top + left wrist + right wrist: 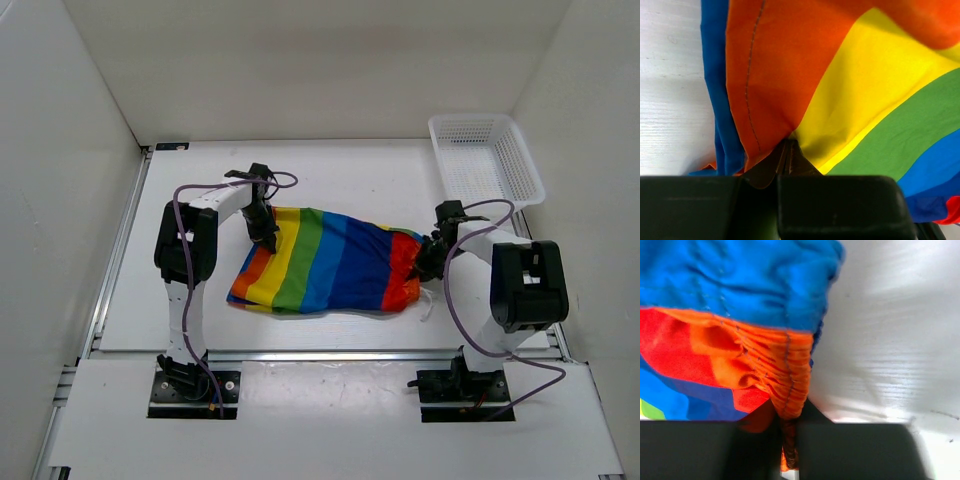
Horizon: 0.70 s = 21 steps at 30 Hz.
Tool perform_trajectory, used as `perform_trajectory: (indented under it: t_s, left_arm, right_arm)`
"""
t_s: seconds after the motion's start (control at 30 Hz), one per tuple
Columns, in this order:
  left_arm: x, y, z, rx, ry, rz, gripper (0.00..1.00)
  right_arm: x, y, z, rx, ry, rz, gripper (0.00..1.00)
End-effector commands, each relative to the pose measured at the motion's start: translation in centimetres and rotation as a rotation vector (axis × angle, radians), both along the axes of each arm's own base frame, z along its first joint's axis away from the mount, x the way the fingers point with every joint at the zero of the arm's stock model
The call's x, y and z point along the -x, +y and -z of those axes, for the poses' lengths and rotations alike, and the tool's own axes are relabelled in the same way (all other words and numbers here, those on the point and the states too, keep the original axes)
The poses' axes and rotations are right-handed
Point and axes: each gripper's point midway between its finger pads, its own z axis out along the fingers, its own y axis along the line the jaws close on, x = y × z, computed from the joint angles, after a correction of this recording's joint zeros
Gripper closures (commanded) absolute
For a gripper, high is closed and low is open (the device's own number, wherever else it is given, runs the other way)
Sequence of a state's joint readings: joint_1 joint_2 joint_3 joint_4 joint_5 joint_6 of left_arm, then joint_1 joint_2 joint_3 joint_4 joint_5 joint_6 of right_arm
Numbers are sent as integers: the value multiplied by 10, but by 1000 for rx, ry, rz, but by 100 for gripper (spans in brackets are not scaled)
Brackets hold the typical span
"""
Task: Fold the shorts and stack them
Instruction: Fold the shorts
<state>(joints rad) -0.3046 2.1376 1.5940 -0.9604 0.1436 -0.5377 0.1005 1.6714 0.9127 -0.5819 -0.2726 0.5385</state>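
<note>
In both wrist views the fingertips are buried in cloth and most of the garment is cut off by the frame edges. In the overhead view the tips of each claw are seen down at the cloth, and the cloth is not lifted clear of the surface. One pair of thin fabric shorts (325, 262) in broad rainbow stripes is counted, with one white mesh plastic basket (522, 170) and two claws. The left claw (788, 150) is seen closed down narrow on the shorts, an orange and yellow fold being pinched right at its tips and the fabric fanning out ahead of it. The right claw (787, 422) is likewise drawn in tight, the gathered orange waistband being clamped between its fingers, with blue cloth ahead and the bare white table (890, 340) at its right. The shorts are spread between the two claws, touching both. The basket is set well beyond the right claw, apart from it. A white drawstring (428, 303) end is seen just beside that claw.
</note>
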Motion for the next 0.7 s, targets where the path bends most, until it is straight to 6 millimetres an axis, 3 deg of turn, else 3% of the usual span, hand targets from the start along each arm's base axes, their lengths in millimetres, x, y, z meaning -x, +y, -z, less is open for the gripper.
perform_trajectory:
  t_s: [0.0, 0.13, 0.23, 0.37, 0.5, 0.57, 0.67]
  left_arm:
    - [-7, -2, -11, -9, -70, 19, 90]
    - [-3, -2, -8, -21, -62, 27, 90]
    - [-1, -20, -19, 25, -78, 58, 90]
    - [-19, -17, -50, -2, -145, 85, 90]
    - [-23, 10, -58, -6, -147, 19, 90]
    - [-24, 16, -50, 9, -143, 10, 90]
    - [-15, 22, -35, 15, -110, -2, 90]
  right_arm:
    - [-21, -15, -12, 103, -80, 33, 100]
    - [-28, -37, -39, 228, -124, 74, 100]
    - [-36, -49, -65, 330, -158, 38, 100]
    - [-50, -59, -100, 479, -200, -32, 100]
    - [-60, -42, -131, 560, -238, -113, 100]
    - [-74, -32, -146, 585, -273, -132, 100]
    - [-77, -11, -149, 613, -257, -187, 100]
